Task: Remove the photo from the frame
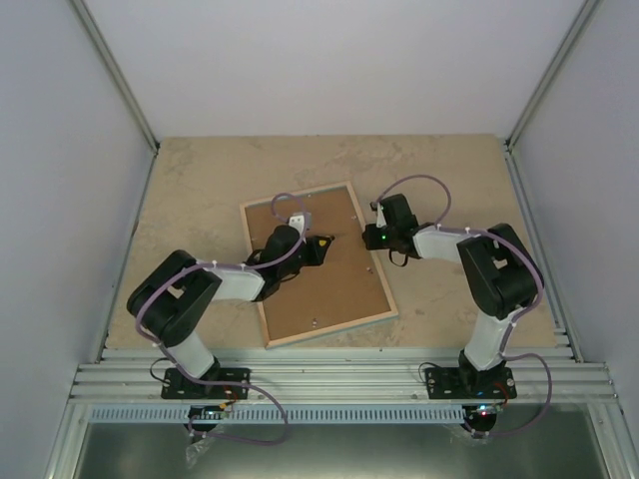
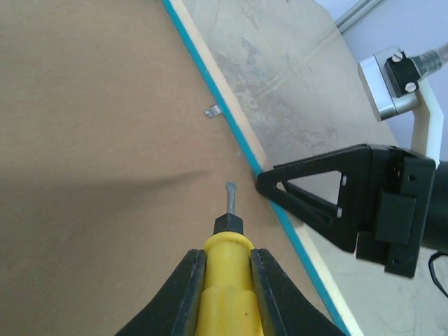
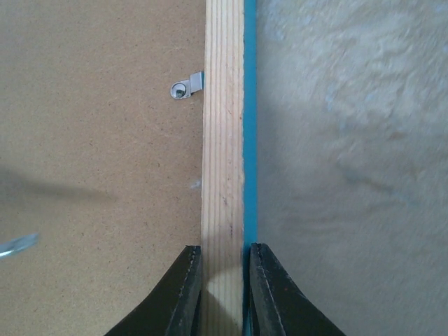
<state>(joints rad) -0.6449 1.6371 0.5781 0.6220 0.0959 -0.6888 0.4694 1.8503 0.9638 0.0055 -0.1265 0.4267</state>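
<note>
left wrist, screwdriver (image 2: 225, 276), right claw (image 2: 260, 184) pinching frame (image 2: 212, 77)

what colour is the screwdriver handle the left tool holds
The screwdriver handle is yellow; the left wrist view shows it best.

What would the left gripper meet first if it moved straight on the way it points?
Probably the brown backing board, met by the tip of the screwdriver that the left gripper holds; depth is unclear.
</note>
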